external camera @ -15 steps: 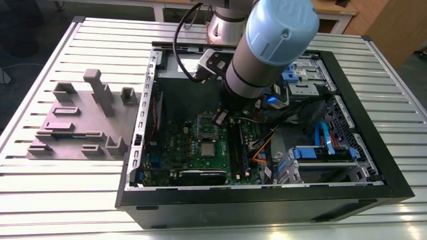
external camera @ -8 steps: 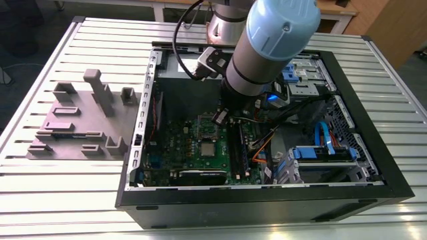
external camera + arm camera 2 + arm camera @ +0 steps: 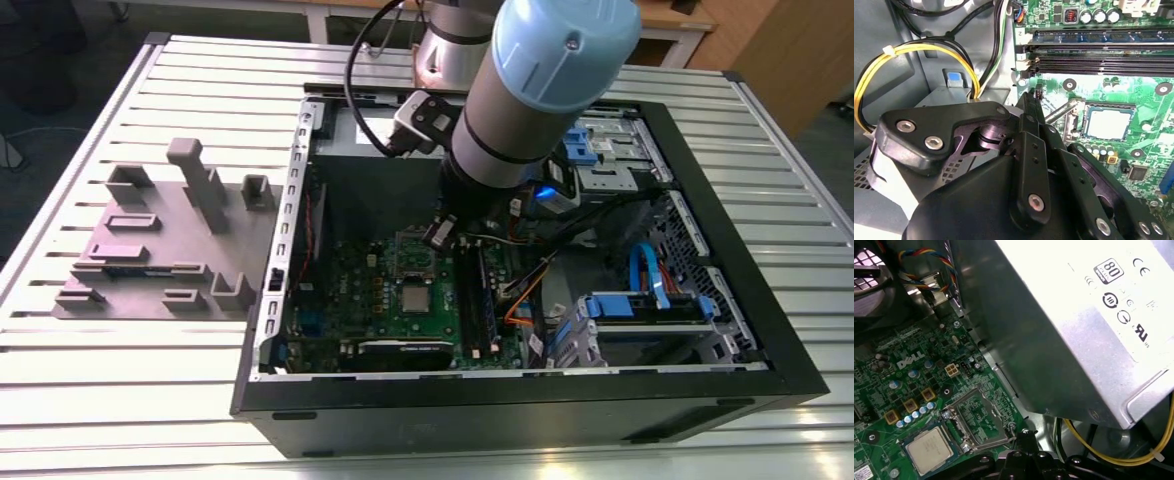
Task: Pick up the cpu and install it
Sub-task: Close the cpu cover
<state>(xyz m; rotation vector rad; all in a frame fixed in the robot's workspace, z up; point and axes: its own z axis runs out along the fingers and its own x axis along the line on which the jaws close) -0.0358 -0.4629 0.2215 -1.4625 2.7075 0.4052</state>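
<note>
In the exterior view, the arm reaches down into an open case on a slatted table. The gripper hangs over the motherboard, at the edge beside the psu. The cpu lies flat near the middle of the motherboard, apart from the gripper. A grey fixture stands well apart from the motherboard, outside the case on the exterior view's left.

In the second wrist view, the gripper is at the edge of the motherboard. It is clenched, with nothing in it. The cpu sits in its socket on the motherboard. The frame tilts up between the cpu and the gripper. Yellow wires loop beside the motherboard.

In the first wrist view, the cpu rests on the motherboard, silvery top up, just beside the raised frame. The gripper is near the frame's corner. The psu overhangs the motherboard's edge.
</note>
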